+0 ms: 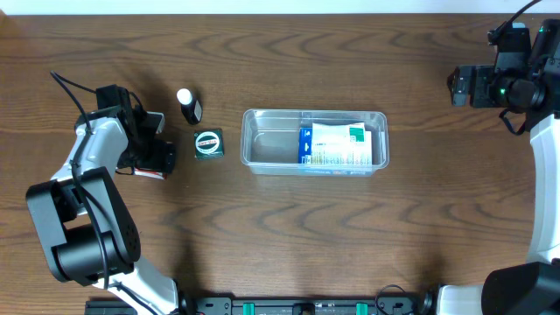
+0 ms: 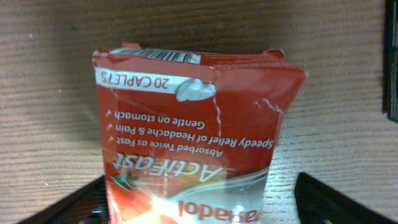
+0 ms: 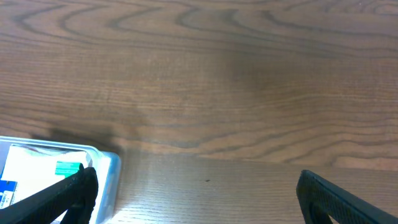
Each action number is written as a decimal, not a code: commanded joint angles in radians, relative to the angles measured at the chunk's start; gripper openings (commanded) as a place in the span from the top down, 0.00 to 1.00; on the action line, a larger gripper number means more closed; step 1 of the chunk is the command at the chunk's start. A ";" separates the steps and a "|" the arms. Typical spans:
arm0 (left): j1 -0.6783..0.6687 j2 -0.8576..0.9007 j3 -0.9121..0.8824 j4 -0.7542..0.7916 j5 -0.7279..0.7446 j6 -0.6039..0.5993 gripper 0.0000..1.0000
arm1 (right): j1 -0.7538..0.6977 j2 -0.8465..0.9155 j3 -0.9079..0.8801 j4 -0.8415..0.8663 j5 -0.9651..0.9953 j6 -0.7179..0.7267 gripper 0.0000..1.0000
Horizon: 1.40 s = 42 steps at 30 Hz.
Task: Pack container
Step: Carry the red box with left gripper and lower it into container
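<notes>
The container is a clear tub in the middle of the table, with a white, blue and green box lying in its right half. A red tablet box lies on the table at the left, its edge just showing in the overhead view. My left gripper is open and straddles this red box. Its left finger is close against the box and the right finger stands apart from it. My right gripper is open over bare wood at the far right, holding nothing.
A small black bottle with a white cap stands left of the container. A small green box with a round label lies between the left gripper and the container. A container corner shows beside the right gripper's left finger.
</notes>
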 commanded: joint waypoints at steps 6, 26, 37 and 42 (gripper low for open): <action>0.001 0.005 0.013 0.006 0.006 0.011 0.40 | -0.003 -0.009 0.010 -0.005 -0.004 0.011 0.01; -0.006 -0.116 0.019 -0.015 0.006 -0.155 0.47 | -0.003 -0.009 0.010 -0.005 -0.004 0.011 0.01; -0.200 -0.460 0.019 -0.012 0.087 -0.034 0.47 | -0.003 -0.009 0.010 -0.005 -0.004 0.011 0.01; -0.394 -0.556 0.019 0.034 0.100 0.052 0.48 | -0.003 -0.009 0.010 -0.005 -0.004 0.011 0.01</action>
